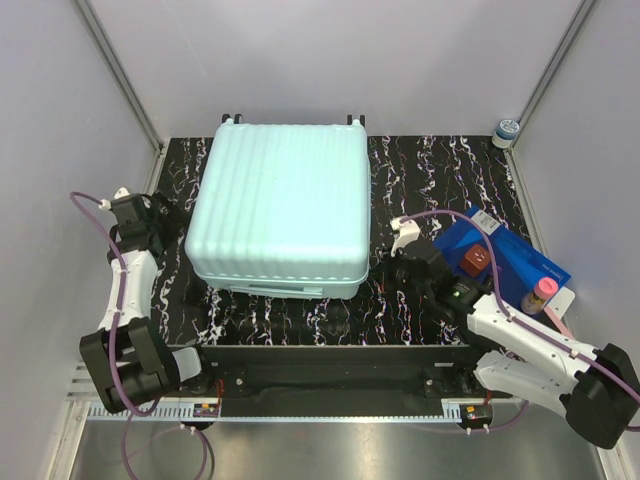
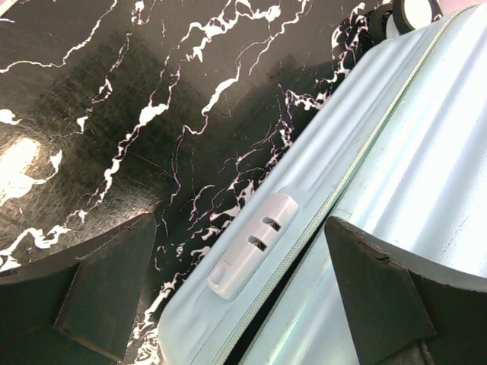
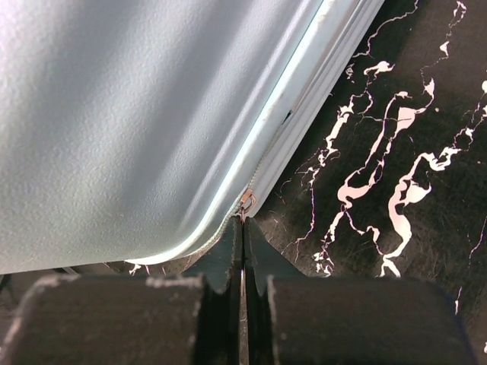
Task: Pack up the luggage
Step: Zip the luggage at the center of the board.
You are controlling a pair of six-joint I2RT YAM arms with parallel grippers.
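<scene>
Left arm (image 1: 125, 290) first: it rises from its base at the near-left corner, bends at the elbow and reaches forward along the left edge of the table (image 1: 430, 180). Its wrist is turned in towards the suitcase (image 1: 280, 205). The left gripper (image 2: 240, 228) is spread wide, and nothing is between its fingers (image 2: 106, 289) but air. Through that gap the wrist camera looks down on the pale lock (image 2: 255, 243) on the suitcase's side wall, and one small wheel (image 2: 411, 11) is cut off at the top edge.

Over to the right arm (image 1: 530, 345): it stretches low from the near-right corner, with the forearm angled in across the table. It ends just beside the suitcase's near-right corner. The right gripper (image 3: 242, 228) is pressed together, fingers flat against each other. A tiny coppery zip pull (image 3: 246, 202) sits right at the tips. I can't tell whether the tips actually pinch it, because the fingers themselves cover that spot.

The suitcase is lying flat, ribbed shell up and lid down, left of centre on the black marbled table. In the top view its far edge has the wheels against the back wall.

On the right there's a blue box (image 1: 510, 255), partly covered by the right arm, carrying a brown block (image 1: 475, 260) and a pink-capped bottle (image 1: 543, 293). A small jar (image 1: 507, 129) stands in the far-right corner, and its label is too small to read.
</scene>
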